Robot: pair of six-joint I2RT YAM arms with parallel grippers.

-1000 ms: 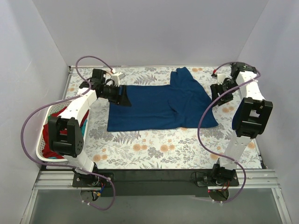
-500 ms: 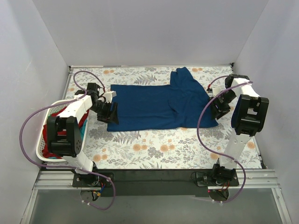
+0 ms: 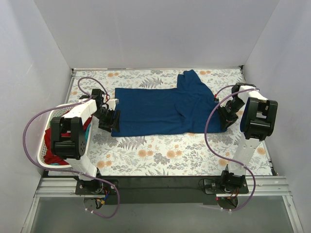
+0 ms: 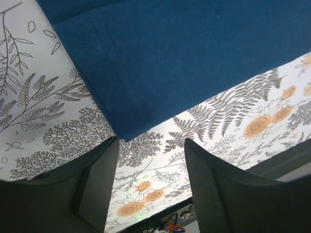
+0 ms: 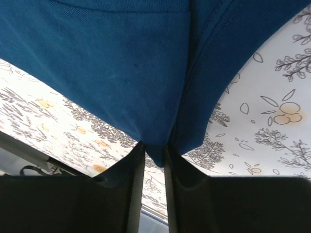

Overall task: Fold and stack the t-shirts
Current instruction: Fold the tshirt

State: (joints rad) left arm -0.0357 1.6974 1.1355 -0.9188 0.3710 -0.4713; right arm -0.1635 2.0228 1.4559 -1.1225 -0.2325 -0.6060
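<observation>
A dark navy t-shirt [image 3: 165, 109] lies spread flat on the floral table cover, with one sleeve folded toward the back. My left gripper [image 3: 111, 124] is open just off the shirt's near-left corner. In the left wrist view that corner of the navy t-shirt [image 4: 170, 58] ends just ahead of the left gripper [image 4: 150, 145], with only table cover between the fingers. My right gripper [image 3: 226, 119] is at the near-right corner. In the right wrist view the right gripper [image 5: 154, 145] pinches the corner tip of the navy t-shirt [image 5: 121, 58].
A white slatted laundry basket [image 3: 44, 141] stands at the left table edge beside the left arm, with a red t-shirt [image 3: 52, 154] inside. The floral table cover [image 3: 160, 150] stretches bare in front of the shirt. White walls close in the back and sides.
The left gripper slid nearer along the shirt's left edge to its near-left corner. The right gripper came down to the near-right corner and closed its jaws on the cloth.
</observation>
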